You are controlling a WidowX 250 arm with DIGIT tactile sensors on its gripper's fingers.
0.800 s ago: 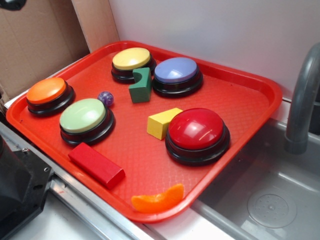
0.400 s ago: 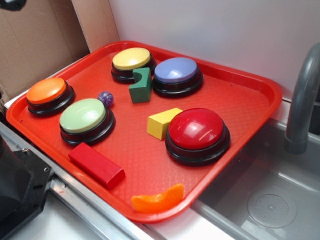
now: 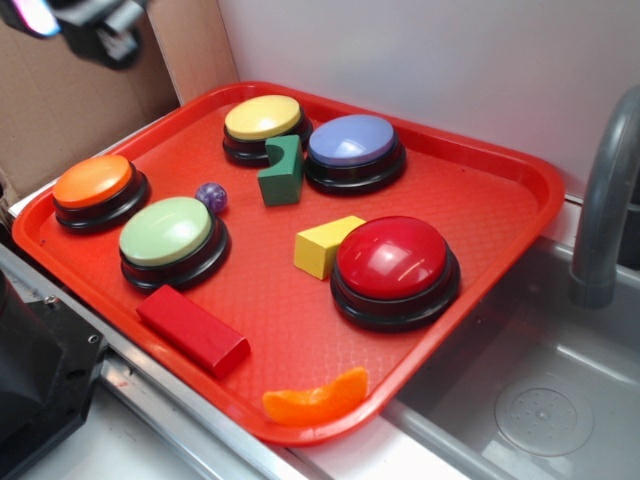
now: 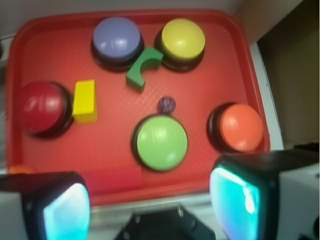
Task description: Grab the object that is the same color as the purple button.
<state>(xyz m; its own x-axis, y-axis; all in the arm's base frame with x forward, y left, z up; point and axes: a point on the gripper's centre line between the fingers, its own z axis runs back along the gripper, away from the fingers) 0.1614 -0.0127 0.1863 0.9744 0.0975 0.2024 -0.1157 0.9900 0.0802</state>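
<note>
Purple ball [image 3: 211,196] beside green button [image 3: 167,232]; gripper [image 3: 75,22] blurred, half cropped.

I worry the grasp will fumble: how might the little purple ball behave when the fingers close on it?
The purple ball is round and looks glossy, so it may squirt out of a slightly off-centre pinch. It would probably roll on the red tray, though the green button close beside it could stop it. Being so small, it is likely light.

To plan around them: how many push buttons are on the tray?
5: yellow and purple at the back, orange left, green in front of it, red right. None seems hidden.
</note>
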